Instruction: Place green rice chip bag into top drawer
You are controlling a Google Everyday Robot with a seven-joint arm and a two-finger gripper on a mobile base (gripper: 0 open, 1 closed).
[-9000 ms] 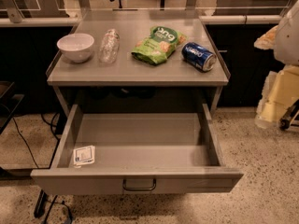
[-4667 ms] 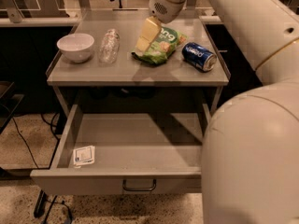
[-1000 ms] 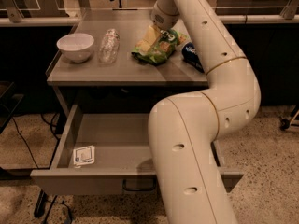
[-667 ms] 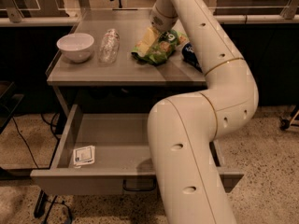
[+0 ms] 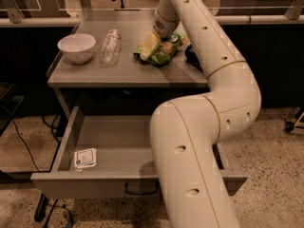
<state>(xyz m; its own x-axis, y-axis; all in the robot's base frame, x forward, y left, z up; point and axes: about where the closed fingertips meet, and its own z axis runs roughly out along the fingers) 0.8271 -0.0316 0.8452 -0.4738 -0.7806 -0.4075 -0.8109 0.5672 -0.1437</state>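
Note:
The green rice chip bag (image 5: 166,51) lies crumpled on the grey tabletop (image 5: 123,72), toward the back right. My gripper (image 5: 150,44) comes down from above onto the bag's left half and is still mostly open, its pale fingers only starting to close. The bag's lower edge still appears to touch the table. Below the tabletop the top drawer (image 5: 64,139) is pulled fully out, with a small white card (image 5: 85,158) in its front left corner. My white arm crosses in front of the drawer's right half and hides it.
A white bowl (image 5: 76,47) and a clear plastic bottle (image 5: 110,45) lying on its side occupy the tabletop's left. A dark blue can (image 5: 191,56) peeks out behind my arm, right of the bag. Speckled floor surrounds the table.
My arm has come in from the right and settled on the bag. The bag went from flat to bunched up. Over the last second almost nothing has shifted.

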